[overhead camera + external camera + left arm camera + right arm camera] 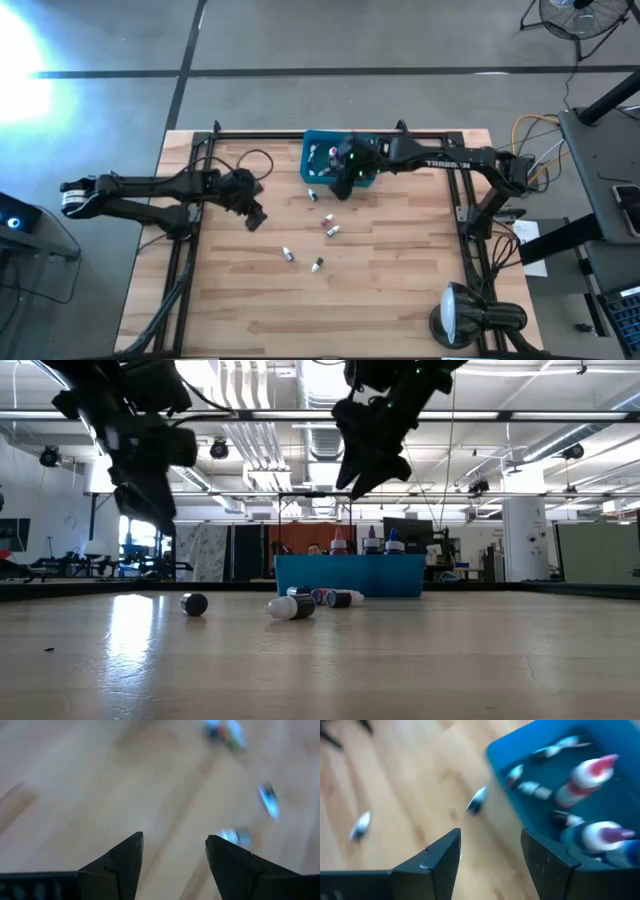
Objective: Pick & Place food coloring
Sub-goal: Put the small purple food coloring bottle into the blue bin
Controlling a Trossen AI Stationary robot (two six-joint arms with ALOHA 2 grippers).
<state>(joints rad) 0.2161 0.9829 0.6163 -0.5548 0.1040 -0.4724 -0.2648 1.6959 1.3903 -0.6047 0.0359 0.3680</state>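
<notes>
Food coloring bottles (pixel 327 228) lie scattered mid-desk, others already in the teal bin (pixel 312 150) at the far edge. My right tool (pixel 343 186) hangs released at the bin's near rim; I'd lift clear before fetching another. Left tool (pixel 254 220) waits spread

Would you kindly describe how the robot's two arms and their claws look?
Both arms are dark, jointed and slim. The left arm has a white band at its base end and a looping black cable. The right arm bears white lettering and a small green light. Each claw, left claw and right claw, has two dark, wedge-shaped fingers.
</notes>
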